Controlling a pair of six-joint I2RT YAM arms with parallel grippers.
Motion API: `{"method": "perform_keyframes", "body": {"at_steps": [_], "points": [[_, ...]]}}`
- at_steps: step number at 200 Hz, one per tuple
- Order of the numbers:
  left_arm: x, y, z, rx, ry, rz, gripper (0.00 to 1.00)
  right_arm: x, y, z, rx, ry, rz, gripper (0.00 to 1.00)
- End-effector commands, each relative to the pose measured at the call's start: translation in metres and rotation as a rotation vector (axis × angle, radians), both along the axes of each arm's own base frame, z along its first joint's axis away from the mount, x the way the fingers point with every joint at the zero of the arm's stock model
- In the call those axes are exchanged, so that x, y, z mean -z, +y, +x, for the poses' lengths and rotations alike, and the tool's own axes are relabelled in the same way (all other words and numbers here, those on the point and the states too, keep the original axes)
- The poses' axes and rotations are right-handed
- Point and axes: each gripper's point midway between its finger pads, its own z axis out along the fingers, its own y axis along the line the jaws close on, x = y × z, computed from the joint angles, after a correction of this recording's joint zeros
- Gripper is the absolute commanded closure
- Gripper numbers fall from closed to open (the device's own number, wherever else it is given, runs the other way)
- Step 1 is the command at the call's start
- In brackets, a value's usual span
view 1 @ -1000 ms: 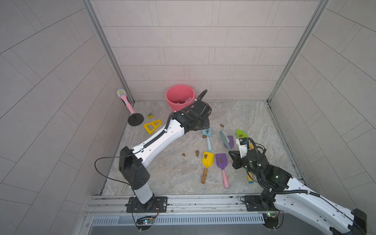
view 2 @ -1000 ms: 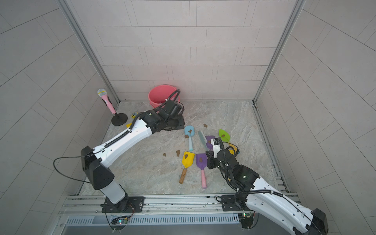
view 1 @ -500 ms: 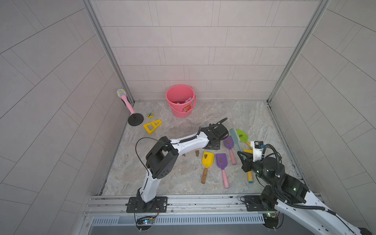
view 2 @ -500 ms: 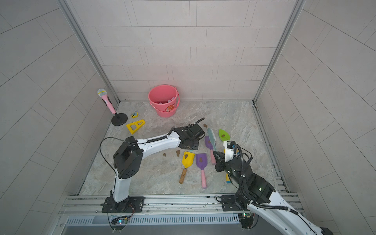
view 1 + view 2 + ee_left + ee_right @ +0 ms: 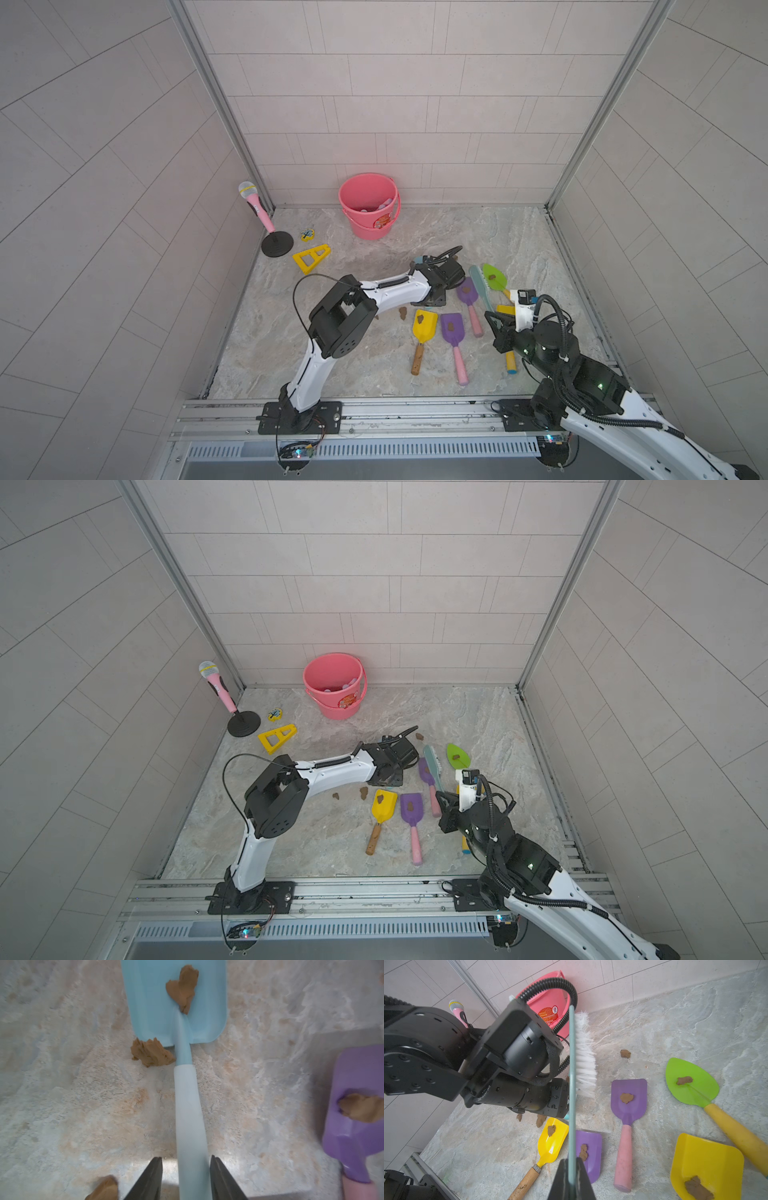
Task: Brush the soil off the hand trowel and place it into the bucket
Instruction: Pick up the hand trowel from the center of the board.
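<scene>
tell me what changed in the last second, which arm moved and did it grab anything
The left arm pulled back from the bucket and folded in; the left gripper now straddles the handle of the light blue trowel, jaws open, gripping nothing. The right gripper, shut on the brush, drew back slightly toward its base. Bucket, the other trowels and soil lumps stayed put.

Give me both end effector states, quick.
Left end effector: open, jaws straddling the blue trowel handle, not clamped.
Right end effector: shut on the brush.
</scene>
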Motion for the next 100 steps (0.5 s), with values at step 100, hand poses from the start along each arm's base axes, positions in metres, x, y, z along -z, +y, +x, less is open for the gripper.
{"method": "perform_keyframes", "body": {"at_steps": [100], "points": [[-0.012, 0.022, 0.003, -0.02, 0.045, -0.005, 0.89, -0.002, -0.004, 0.009, 0.055, -0.001, -0.01, 1.0]]}}
